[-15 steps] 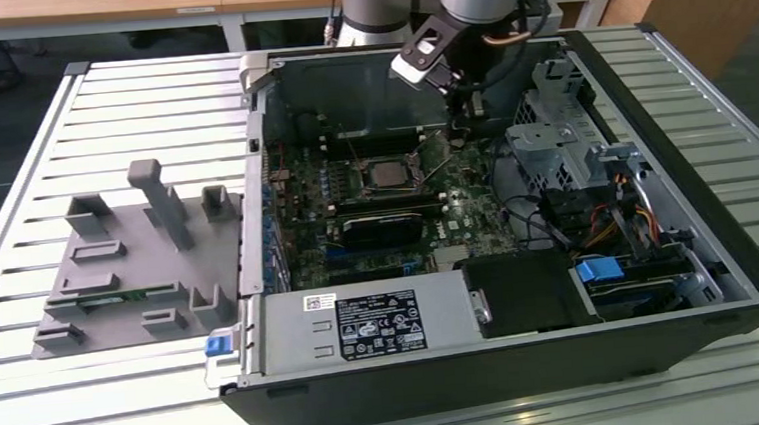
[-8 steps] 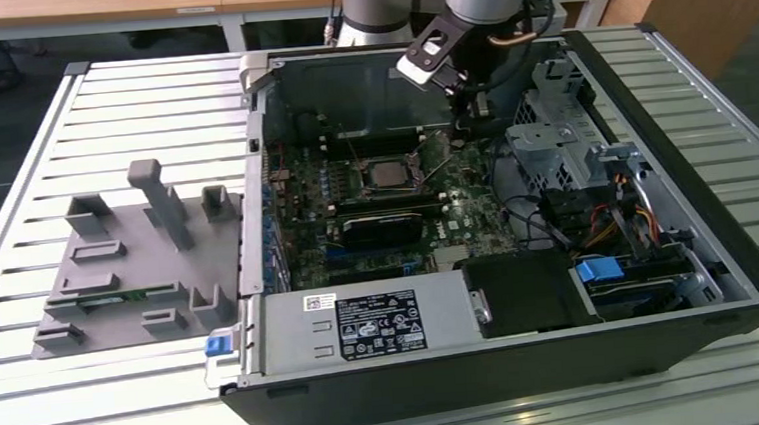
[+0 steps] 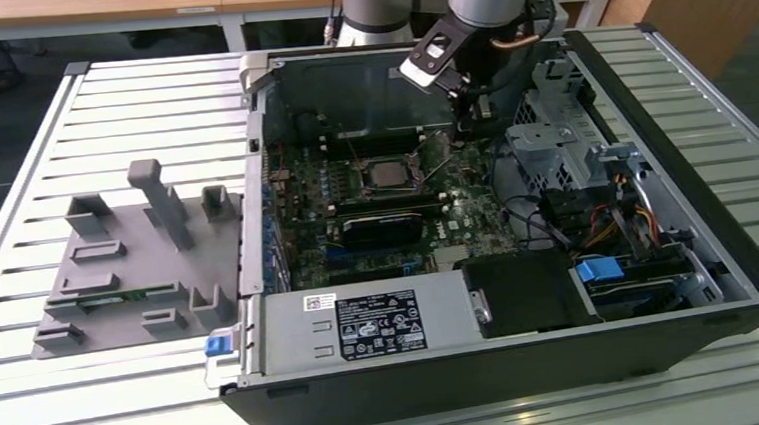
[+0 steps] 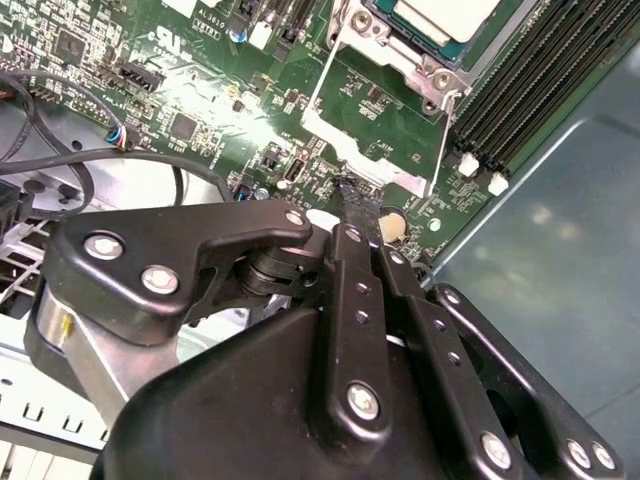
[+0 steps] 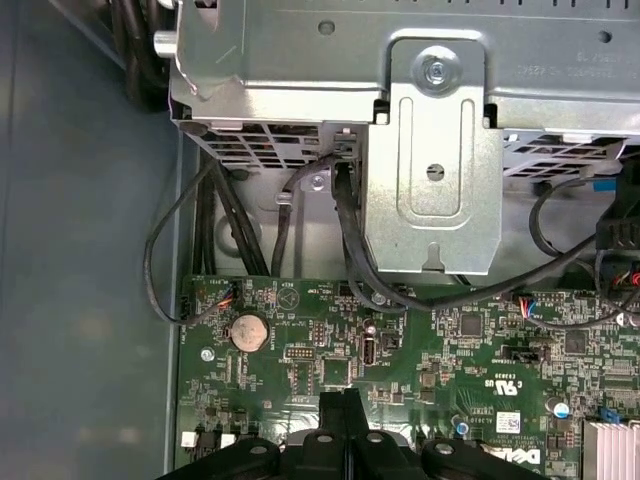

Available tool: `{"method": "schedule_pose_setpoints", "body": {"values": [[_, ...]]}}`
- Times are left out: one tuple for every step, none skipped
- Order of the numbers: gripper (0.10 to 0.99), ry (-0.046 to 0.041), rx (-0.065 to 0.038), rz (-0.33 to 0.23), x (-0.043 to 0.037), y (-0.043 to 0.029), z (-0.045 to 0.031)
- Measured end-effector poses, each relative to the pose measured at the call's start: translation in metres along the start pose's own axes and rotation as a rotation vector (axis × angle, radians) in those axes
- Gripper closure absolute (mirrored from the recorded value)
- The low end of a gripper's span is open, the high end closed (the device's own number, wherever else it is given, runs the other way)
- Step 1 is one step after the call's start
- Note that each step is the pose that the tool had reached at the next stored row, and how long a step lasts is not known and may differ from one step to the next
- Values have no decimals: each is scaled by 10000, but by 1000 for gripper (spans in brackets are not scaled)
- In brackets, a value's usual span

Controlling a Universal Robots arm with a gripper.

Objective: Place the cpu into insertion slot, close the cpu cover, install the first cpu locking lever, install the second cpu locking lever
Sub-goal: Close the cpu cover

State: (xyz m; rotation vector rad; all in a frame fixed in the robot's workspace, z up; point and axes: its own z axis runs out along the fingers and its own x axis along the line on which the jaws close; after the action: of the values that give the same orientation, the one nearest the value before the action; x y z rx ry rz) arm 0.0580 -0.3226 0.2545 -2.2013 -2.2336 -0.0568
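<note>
- Black end effector (image 5: 343,402), fingers together and empty, hovers above green motherboard (image 5: 420,350), seemingly lined up for thin silver locking lever (image 4: 440,140).
- Silver-grey square cpu (image 3: 387,175) sits mid-frame in the exterior view, seated in black insertion slot (image 3: 362,177).

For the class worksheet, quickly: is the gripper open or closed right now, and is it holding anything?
Gripper: closed, jaws pressed together, nothing seen held between them.

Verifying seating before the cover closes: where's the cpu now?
In the exterior view the cpu lies in the insertion slot at mid-motherboard, to the exterior view's left of the gripper and beside the long black card.
</note>
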Motion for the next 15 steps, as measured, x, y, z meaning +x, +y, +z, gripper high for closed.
{"method": "schedule_pose_setpoints", "body": {"values": [[980, -1, 9, -11, 0, 5, 6], [980, -1, 18, -26, 1, 12, 11], [980, -8, 27, -38, 1, 19, 15], [980, -23, 37, -49, 1, 26, 19], [980, -37, 47, -58, 1, 32, 23], [980, -48, 56, -66, 1, 37, 28], [980, -61, 65, -73, 1, 41, 33], [980, -67, 75, -78, 1, 43, 39], [980, -71, 84, -80, 1, 44, 46], [980, -73, 94, -82, 1, 44, 55], [980, -73, 103, -83, 1, 44, 65], [980, -73, 112, -84, 1, 44, 75], [980, -73, 118, -86, 0, 44, 85], [980, -74, 123, -87, 0, 44, 96], [980, -75, 127, -87, 0, 43, 104]]}}
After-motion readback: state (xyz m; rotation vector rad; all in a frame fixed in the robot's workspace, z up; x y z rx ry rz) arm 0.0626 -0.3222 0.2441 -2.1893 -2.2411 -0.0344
